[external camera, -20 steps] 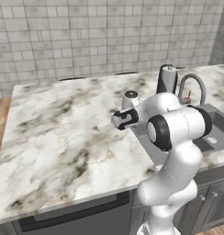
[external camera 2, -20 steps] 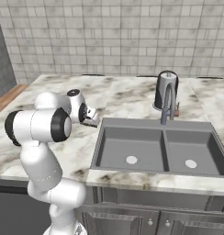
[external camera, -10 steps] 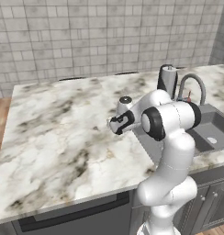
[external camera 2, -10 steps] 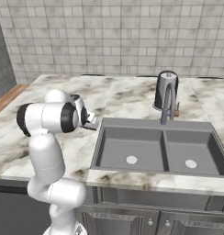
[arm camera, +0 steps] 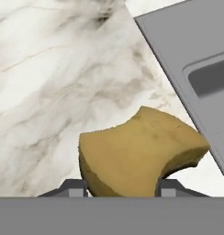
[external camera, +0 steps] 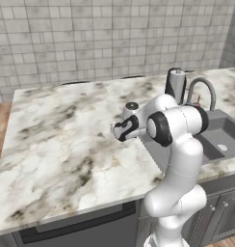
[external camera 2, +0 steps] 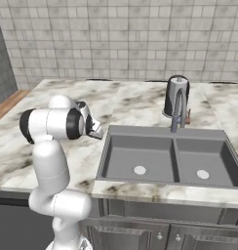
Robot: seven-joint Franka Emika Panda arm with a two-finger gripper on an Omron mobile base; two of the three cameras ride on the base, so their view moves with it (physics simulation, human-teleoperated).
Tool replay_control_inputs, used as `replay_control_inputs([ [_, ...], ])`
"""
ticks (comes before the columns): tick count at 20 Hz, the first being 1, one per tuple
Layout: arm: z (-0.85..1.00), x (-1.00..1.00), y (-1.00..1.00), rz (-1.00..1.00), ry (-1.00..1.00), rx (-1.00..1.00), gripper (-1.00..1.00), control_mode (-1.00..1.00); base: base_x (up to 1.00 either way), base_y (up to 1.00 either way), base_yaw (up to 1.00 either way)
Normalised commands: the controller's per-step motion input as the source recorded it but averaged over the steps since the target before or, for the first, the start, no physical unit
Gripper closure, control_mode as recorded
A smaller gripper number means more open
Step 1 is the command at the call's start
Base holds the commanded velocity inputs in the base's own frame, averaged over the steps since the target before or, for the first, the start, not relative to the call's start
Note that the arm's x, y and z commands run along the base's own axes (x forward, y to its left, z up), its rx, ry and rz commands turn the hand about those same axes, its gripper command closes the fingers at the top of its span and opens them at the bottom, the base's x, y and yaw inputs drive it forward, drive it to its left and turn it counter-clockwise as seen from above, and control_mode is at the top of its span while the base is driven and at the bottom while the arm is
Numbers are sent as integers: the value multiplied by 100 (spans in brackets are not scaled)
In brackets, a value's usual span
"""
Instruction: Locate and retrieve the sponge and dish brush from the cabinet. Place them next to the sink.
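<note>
The yellow-brown rounded sponge [arm camera: 139, 153] sits pinched between the two dark fingertips [arm camera: 72, 187] of the claw [arm camera: 119, 188], so the claw is clamped on it, held above the white-brown marble tabletop [arm camera: 54, 78] just beside the left rim of the grey steel sink [arm camera: 196, 55]. From the base cameras the white arm's claw [external camera: 120, 131] hovers over the tabletop [external camera: 61, 140] near the sink [external camera 2: 165, 158], with the tall curved grey tap [external camera 2: 178, 108] and a dark grey kettle [external camera: 175, 83] toward the back edge.

We hold the sponge [arm camera: 139, 153] in our end effector [arm camera: 120, 186], a finger tip [arm camera: 73, 187] pressed to each side of it. Below lies the marble table [arm camera: 54, 73], with the sink [arm camera: 196, 50] rim and basin at its right edge.
</note>
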Motion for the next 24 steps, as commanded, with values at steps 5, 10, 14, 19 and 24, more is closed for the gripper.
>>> replay_control_inputs([
  [5, -43, 3, 12, -1, -1, 7, -100, -100, 0, 0, 0],
  [10, -32, 1, 12, 0, -5, 4, -100, -100, 0, 0, 0],
  [14, -19, 1, 7, 0, -3, 3, -100, -100, 0, 0, 0],
  [19, 61, -4, 0, 0, 8, 0, -100, -100, 0, 0, 0],
  [24, 88, -19, 1, 0, 11, -10, -100, -100, 0, 0, 0],
])
